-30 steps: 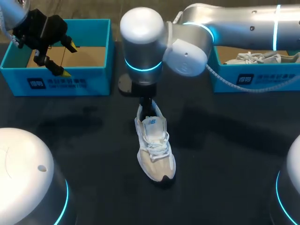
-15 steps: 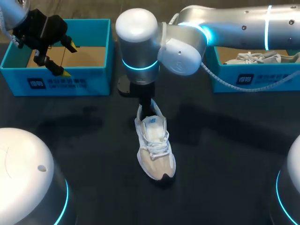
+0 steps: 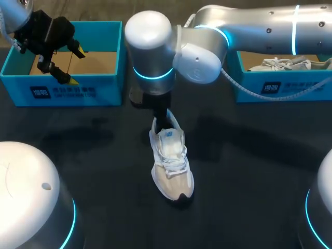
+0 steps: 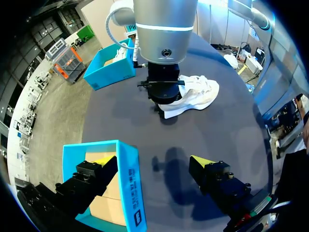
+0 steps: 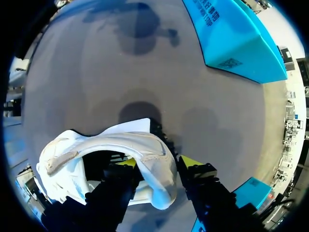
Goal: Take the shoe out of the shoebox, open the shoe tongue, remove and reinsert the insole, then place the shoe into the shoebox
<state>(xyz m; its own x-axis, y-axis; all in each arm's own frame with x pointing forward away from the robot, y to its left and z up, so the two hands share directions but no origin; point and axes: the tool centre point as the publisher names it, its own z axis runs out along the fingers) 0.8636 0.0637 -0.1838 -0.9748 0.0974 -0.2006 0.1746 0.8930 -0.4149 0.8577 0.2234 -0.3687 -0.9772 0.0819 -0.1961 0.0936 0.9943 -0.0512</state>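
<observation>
The shoe (image 3: 172, 161), a white lace-up sneaker with a tan toe, is seen upright on the dark surface (image 3: 249, 171) just below the middle of the head view. Its toe is turned toward the lower edge and its heel toward the upper edge. The tongue (image 3: 169, 136) is seen standing up behind the laces.

The heel is being closed on by the right claw (image 5: 159, 163). In the right wrist view one yellow-tipped finger (image 5: 129, 162) is set inside the shoe opening and the other is just outside the heel, with the heel wall between them but not yet pinched. In the head view the right arm (image 3: 249, 28) is seen entering from the upper right, its wrist directly over the heel.

The left shoebox (image 3: 62, 92), blue with a brown floor showing, is placed in the upper left of the head view, well apart from the shoe. The left claw (image 3: 73, 65) is held over it with its fingers spread wide and nothing between them touched. In the left wrist view one finger is seen over the box interior and the other over the surface, with the box wall beneath the gap.

The right shoebox (image 3: 275, 89), also blue, is placed in the upper right, and another white shoe (image 3: 288, 65) is seen inside it.
</observation>
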